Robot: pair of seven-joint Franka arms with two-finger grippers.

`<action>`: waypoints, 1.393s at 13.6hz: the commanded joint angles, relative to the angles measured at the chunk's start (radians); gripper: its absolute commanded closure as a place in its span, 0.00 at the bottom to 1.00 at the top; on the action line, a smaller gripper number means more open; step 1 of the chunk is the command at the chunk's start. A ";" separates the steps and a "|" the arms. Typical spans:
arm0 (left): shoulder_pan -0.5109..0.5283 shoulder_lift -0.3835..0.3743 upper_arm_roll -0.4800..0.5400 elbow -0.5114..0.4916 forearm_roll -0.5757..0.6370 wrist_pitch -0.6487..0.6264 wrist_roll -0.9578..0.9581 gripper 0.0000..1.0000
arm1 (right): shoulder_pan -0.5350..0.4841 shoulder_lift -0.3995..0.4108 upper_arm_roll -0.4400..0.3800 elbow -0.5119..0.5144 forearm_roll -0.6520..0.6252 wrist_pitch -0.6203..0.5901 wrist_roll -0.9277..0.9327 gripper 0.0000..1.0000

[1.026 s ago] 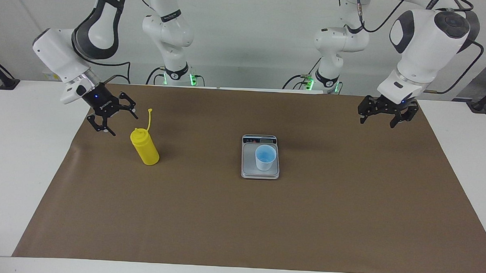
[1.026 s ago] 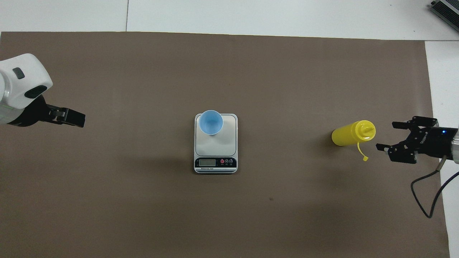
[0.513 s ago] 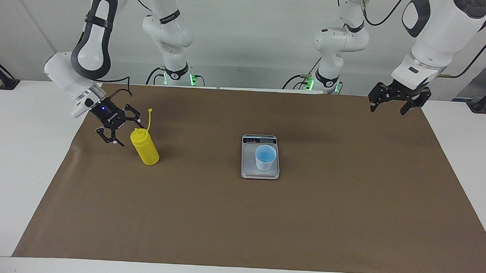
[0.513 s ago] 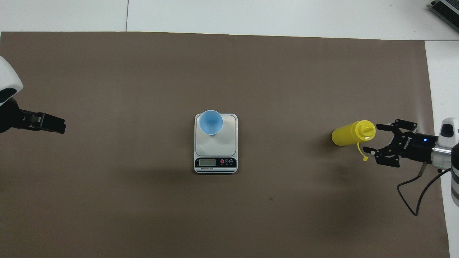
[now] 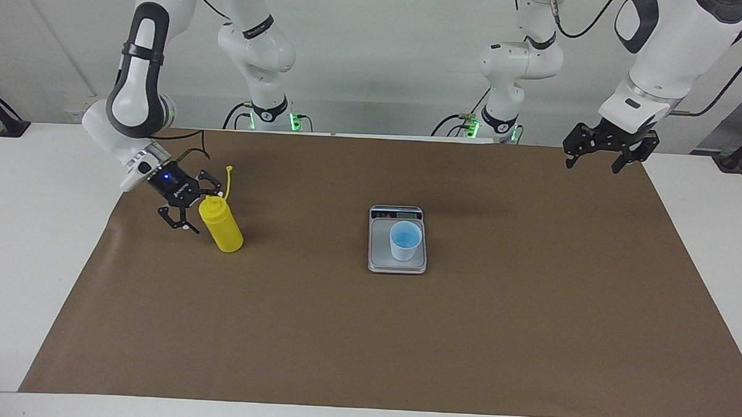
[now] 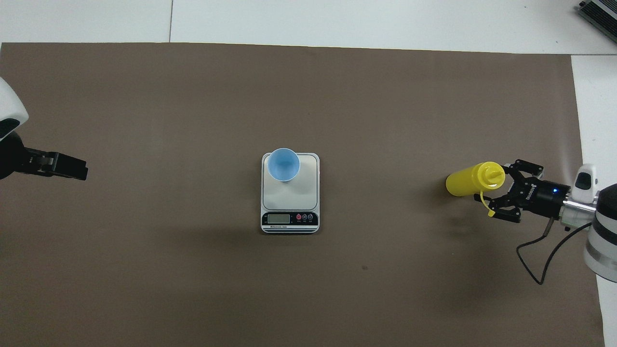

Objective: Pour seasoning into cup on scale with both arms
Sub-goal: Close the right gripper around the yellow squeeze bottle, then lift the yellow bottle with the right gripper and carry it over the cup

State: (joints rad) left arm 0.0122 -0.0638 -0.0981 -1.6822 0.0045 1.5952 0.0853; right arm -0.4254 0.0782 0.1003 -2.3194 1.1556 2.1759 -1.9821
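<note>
R end effector at the seasoning, L one waiting

Facing: R end effector (image 5: 195,210) spread round top of seasoning (image 5: 221,225), upright on desk (image 5: 49,234) w/ brown mat, R arm's end. Cup (image 5: 405,240) on scale (image 5: 397,259) mid-mat. L end effector (image 5: 602,156) spread, aloft.
Overhead: R end effector (image 6: 501,189) fingers flank bottle neck; contact unclear.

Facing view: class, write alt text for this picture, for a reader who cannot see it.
The right gripper is open around the top of an upright yellow bottle at the right arm's end of a brown mat. A blue cup stands on a scale at the mat's middle. The left gripper waits, open, over the mat's side edge.
</note>
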 commanded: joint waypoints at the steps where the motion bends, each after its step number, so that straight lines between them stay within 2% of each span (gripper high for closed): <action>1: -0.004 -0.016 0.009 -0.004 -0.014 -0.020 0.016 0.00 | 0.004 0.035 0.009 -0.005 0.088 0.007 -0.050 0.00; 4: -0.027 -0.025 0.054 0.006 -0.012 -0.041 0.043 0.00 | 0.008 0.090 0.009 0.000 0.189 -0.007 -0.158 0.00; 7: -0.081 -0.060 0.096 -0.010 -0.012 -0.047 0.042 0.00 | 0.024 0.097 0.009 0.006 0.208 -0.013 -0.159 0.00; 9: -0.069 -0.062 0.089 -0.005 -0.012 -0.046 0.044 0.00 | 0.024 0.098 0.010 0.014 0.211 -0.013 -0.158 0.00; 10: -0.060 -0.062 0.087 0.001 -0.012 -0.049 0.045 0.00 | 0.028 0.098 0.010 0.024 0.211 -0.014 -0.158 0.13; 13: -0.052 -0.067 0.078 0.003 -0.012 -0.058 0.062 0.00 | 0.037 0.098 0.009 0.029 0.211 -0.014 -0.153 0.84; 14: -0.038 -0.067 0.069 0.006 -0.014 -0.058 0.060 0.00 | 0.037 0.098 0.009 0.034 0.211 -0.014 -0.150 0.96; 19: -0.037 -0.079 0.057 -0.002 -0.052 -0.044 -0.001 0.00 | 0.060 0.077 0.010 0.078 0.191 -0.011 -0.072 0.99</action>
State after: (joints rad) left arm -0.0349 -0.1263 -0.0327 -1.6797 -0.0283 1.5576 0.1061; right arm -0.3771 0.1734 0.1073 -2.2611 1.3363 2.1701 -2.1001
